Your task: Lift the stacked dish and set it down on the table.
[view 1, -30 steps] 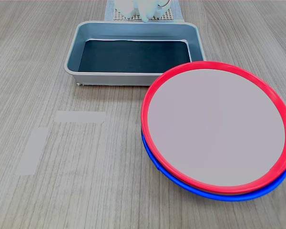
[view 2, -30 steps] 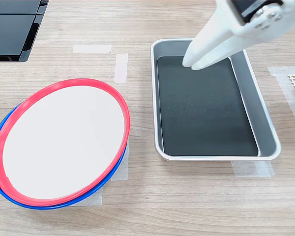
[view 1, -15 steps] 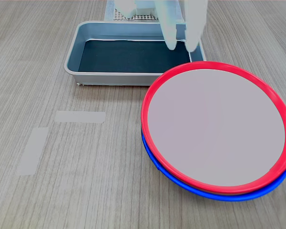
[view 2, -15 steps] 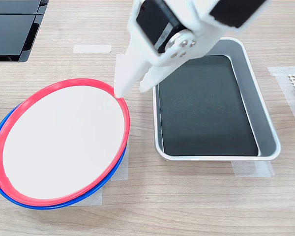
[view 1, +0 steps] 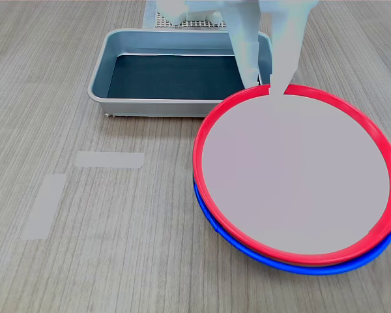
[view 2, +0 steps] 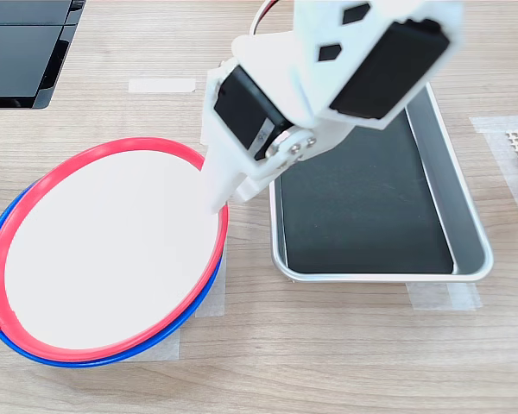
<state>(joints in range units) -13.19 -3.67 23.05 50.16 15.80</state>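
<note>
Supporting surface: the table (view 1: 104, 248) carries everything (pale tape strips (view 1: 109, 159) included).
Red dish: the stacked dish (view 1: 296, 176) sits on a blue-rimmed dish (view 2: 95, 358).
Tray: grey tray (view 2: 466, 224), beside the stack.
Gripper: the gripper (view 1: 266, 88) is parted, straddling the red rim's far edge in the first exterior view.

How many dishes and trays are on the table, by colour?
Red-rimmed dish: 1
Blue-rimmed dish: 1
Grey tray: 1
Total: 3
</note>
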